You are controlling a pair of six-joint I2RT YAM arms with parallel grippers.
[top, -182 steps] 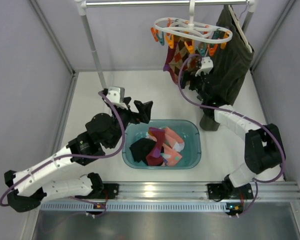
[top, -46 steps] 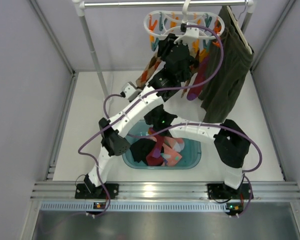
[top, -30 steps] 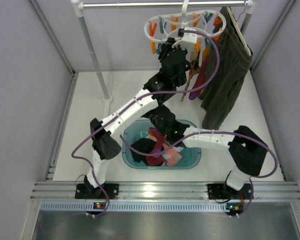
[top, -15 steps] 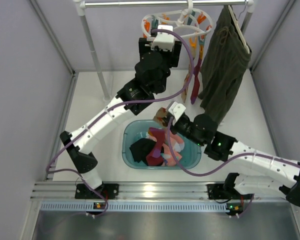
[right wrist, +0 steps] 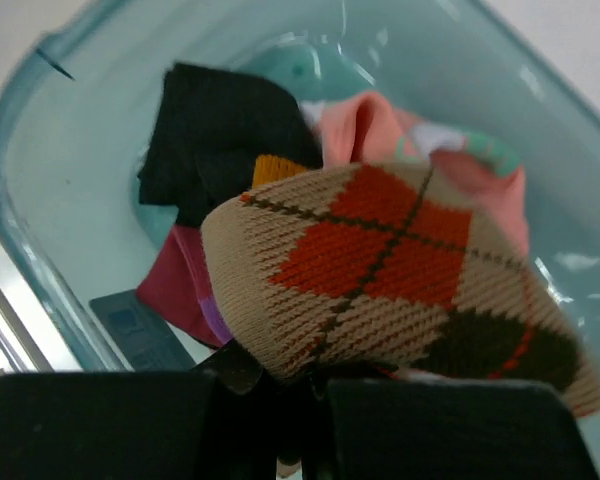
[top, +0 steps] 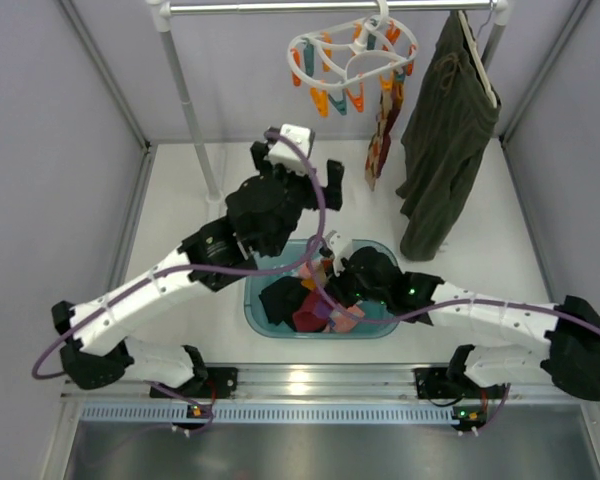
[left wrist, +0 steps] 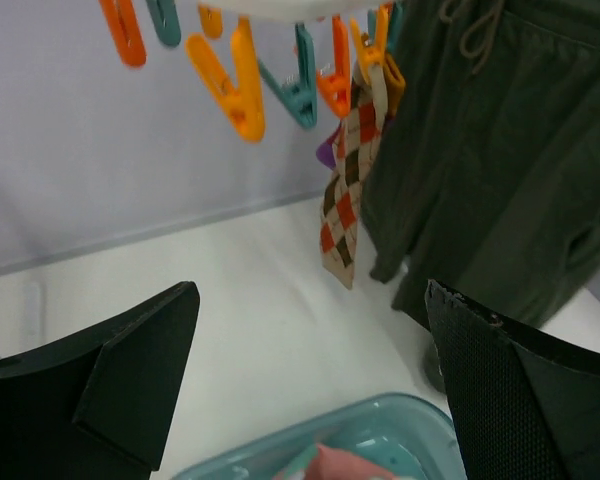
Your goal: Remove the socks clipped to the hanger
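Observation:
The white ring hanger [top: 352,55] with orange and teal clips hangs from the rail. One argyle sock [top: 383,130] still dangles from a clip on it, and the left wrist view shows this same argyle sock [left wrist: 345,210] ahead. My left gripper [top: 296,165] is below and left of the hanger, open and empty [left wrist: 310,390]. My right gripper [top: 327,283] hovers low over the teal basin [top: 252,300], shut on a second argyle sock [right wrist: 380,270] at its fingertips [right wrist: 305,385]. Black [right wrist: 220,130] and pink [right wrist: 370,125] socks lie in the basin.
A dark olive garment [top: 445,130] hangs on a pale hanger right of the ring hanger, close beside the clipped sock. Empty orange [left wrist: 235,85] and teal [left wrist: 295,90] clips hang overhead. The rail's upright post [top: 185,95] stands at the left.
My left gripper rose to the hanger, then drew back partway down and left. My right gripper shut on its argyle sock and carried it down over the basin.

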